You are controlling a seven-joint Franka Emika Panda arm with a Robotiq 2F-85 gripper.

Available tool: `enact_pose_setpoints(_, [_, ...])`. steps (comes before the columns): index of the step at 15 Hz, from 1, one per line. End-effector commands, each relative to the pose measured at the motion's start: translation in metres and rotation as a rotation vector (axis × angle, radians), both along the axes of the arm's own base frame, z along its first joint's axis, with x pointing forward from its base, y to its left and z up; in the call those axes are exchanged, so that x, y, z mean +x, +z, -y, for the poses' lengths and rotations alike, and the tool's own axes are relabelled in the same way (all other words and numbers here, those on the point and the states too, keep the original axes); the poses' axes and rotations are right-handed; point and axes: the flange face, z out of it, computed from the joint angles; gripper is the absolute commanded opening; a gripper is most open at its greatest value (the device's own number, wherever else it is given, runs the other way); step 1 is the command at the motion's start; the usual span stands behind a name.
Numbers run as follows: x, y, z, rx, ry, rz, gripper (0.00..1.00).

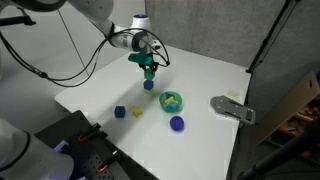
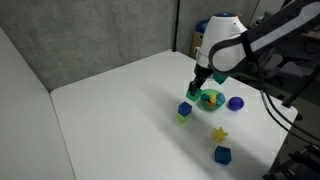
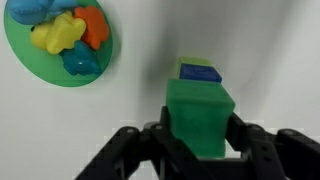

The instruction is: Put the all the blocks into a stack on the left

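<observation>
Over the table [image 1: 200, 140] toward its far edge | hand [image 3: 200, 135] clamped on green block [image 3: 200, 110] by flat sides | blue block [image 3: 198, 72] below | likely light, rigid, slick

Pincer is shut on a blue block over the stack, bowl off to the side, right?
No: the wrist view shows the pincer shut on a green block, not a blue one. It is over the stack, with the bowl off to the side.
</observation>
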Motion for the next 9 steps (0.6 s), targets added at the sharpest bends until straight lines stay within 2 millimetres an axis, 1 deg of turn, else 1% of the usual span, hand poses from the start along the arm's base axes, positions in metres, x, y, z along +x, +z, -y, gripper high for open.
enact_pose_setpoints(1, [0.011,-0.01,-0.007,-0.048,0.012,-0.007,0.27])
enact_pose_setpoints(5, [0.021,-0.024,-0.013,-0.071,0.007,-0.003,0.27])
enact_pose_setpoints(9, [0.028,-0.03,-0.022,-0.06,0.014,-0.017,0.27])
